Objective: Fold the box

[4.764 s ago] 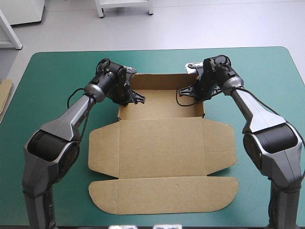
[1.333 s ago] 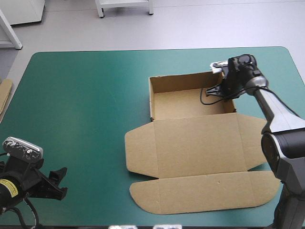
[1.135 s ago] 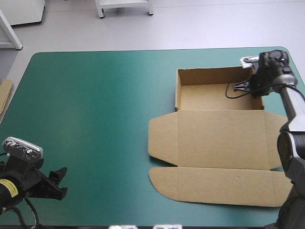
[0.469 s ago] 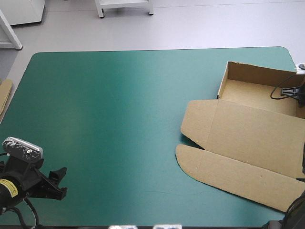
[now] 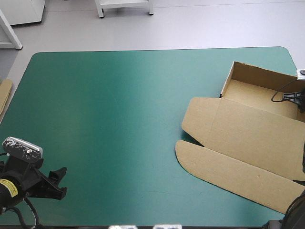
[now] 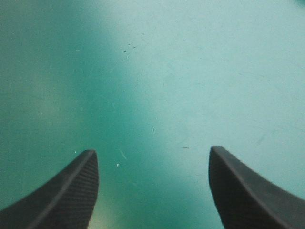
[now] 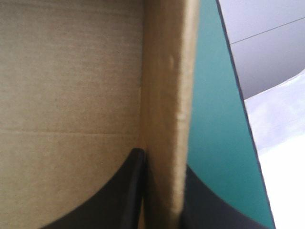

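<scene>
**Right fingers on box wall, left fingers free**

The box (image 5: 248, 133) sits at the counter's (image 5: 119, 109) right side and runs off the right edge of the high view. It is turned at a slant to the counter's edges. The tray part is at the far right with its walls raised. The lid lies flat on the teal-green cover toward the near side, and its rounded-corner flap is nearest the robot.

My right fingers (image 7: 131, 181) are clenched on one upright tray wall. One black finger is inside against the brown board and the other is outside over the cover. The wall's top edge runs straight ahead between them.

My left fingers (image 5: 56, 191) are released and spread wide. They hang over bare cover at the near left corner, well apart from the box.

A strip of more board (image 5: 5, 95) shows at the counter's left edge.
</scene>
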